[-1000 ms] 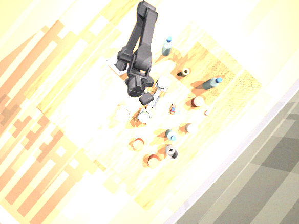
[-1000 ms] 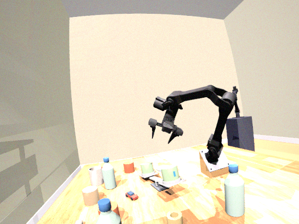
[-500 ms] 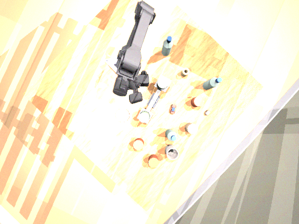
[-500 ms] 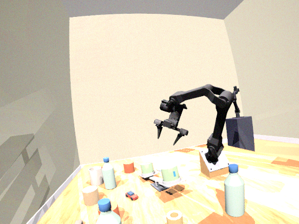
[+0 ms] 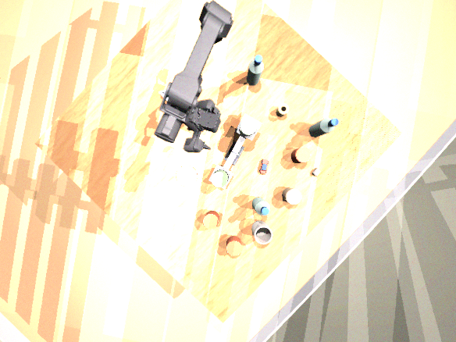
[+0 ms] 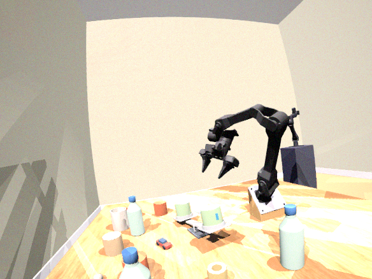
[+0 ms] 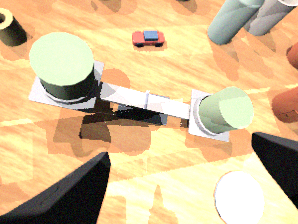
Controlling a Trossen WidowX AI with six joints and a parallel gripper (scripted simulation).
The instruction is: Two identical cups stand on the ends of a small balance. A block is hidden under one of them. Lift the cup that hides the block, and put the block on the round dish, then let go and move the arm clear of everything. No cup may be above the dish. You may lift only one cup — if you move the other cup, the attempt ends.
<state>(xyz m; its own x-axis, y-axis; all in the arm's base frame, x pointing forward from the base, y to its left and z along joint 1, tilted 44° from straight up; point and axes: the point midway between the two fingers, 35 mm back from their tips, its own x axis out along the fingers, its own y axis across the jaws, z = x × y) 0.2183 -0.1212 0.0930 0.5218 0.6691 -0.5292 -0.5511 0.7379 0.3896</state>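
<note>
A balance (image 5: 234, 153) (image 6: 192, 223) (image 7: 172, 107) bears two upside-down pale green cups. The cup nearer the dish (image 5: 220, 178) (image 6: 183, 209) (image 7: 230, 109) stands on the lower end, close to the table. The other cup (image 5: 247, 126) (image 6: 211, 216) (image 7: 62, 60) stands on the raised end, whose shadow falls apart from it; a small blue mark shows on its side in the exterior view. The round white dish (image 5: 187, 171) (image 7: 239, 198) lies beside the lower end, with nothing on it. My gripper (image 6: 211, 174) (image 7: 178, 148) is open and empty, high above the table beside the balance. No block is visible.
A red toy car (image 5: 264, 166) (image 6: 164, 243) (image 7: 148, 38) lies beside the balance. Bottles (image 5: 254, 71) (image 5: 323, 128) (image 6: 292, 240), orange-red cylinders (image 5: 211, 219) (image 6: 160, 208), a grey mug (image 5: 262, 233) (image 6: 120, 219) and a small hollow cylinder (image 5: 282, 110) (image 6: 217, 271) (image 7: 11, 27) stand around it.
</note>
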